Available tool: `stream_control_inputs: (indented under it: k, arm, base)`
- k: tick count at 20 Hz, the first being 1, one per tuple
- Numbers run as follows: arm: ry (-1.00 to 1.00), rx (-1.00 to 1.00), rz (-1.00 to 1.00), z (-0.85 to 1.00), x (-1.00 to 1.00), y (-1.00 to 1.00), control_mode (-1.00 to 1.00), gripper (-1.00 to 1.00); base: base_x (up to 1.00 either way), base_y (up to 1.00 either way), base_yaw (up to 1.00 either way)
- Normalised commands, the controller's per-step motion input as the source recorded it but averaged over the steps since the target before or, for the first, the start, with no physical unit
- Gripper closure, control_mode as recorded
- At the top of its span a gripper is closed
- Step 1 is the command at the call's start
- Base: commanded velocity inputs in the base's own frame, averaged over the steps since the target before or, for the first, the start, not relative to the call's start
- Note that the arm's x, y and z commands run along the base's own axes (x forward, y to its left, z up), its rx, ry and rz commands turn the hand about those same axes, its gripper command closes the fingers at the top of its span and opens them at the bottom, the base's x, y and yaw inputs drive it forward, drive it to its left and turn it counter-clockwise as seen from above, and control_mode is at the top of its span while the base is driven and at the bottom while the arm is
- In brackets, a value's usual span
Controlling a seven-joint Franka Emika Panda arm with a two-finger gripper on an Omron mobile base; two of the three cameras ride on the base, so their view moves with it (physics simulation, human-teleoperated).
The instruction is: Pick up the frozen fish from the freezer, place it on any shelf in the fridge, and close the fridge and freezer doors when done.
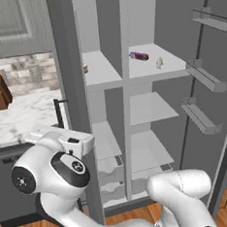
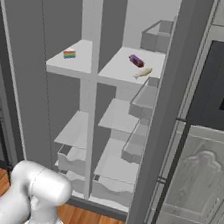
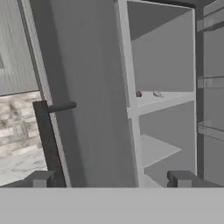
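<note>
Already on the fridge shelf (image 1: 172, 61): frozen fish (image 1: 159, 62). Fingers (image 3: 113, 179) wide open, empty; risks clipping freezer door (image 3: 87, 87) edge.

cream-tan fish (image 1: 159, 62), purple can (image 1: 138, 56), rainbow-striped cake slice (image 2: 69, 54), grey doors (image 3: 87, 96)

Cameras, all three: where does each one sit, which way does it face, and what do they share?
Left base view: behind the arm's left, facing the open fridge; white arm at bottom.
Right base view: behind its right, same fridge; arm lower left.
Hand view: on the hand, open gripper toward the freezer door.
Shared: frozen fish beside the purple can.
</note>
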Motion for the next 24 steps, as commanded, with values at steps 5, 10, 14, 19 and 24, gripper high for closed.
stream_control_inputs:
  k: [5,10,14,19,24]
  arm:
    - [0.0,0.0,-0.21,-0.12,0.5,0.45,-1.0,-1.0]
    - [0.0,-0.01,-0.09,-0.36,0.49,0.11,-1.0,-1.0]
    - [0.0,-0.02,-0.09,-0.29,0.62,0.04,-1.0,-1.0]
    - [0.0,-0.04,-0.1,-0.22,0.57,0.19,-1.0,-1.0]
    - [0.0,-0.03,-0.08,-0.12,0.43,0.06,-1.0,-1.0]
  base:
    - [0.0,0.0,0.0]
    - [0.0,0.0,0.0]
    - [0.0,0.0,0.0]
    - [0.0,0.0,0.0]
    - [0.0,0.0,0.0]
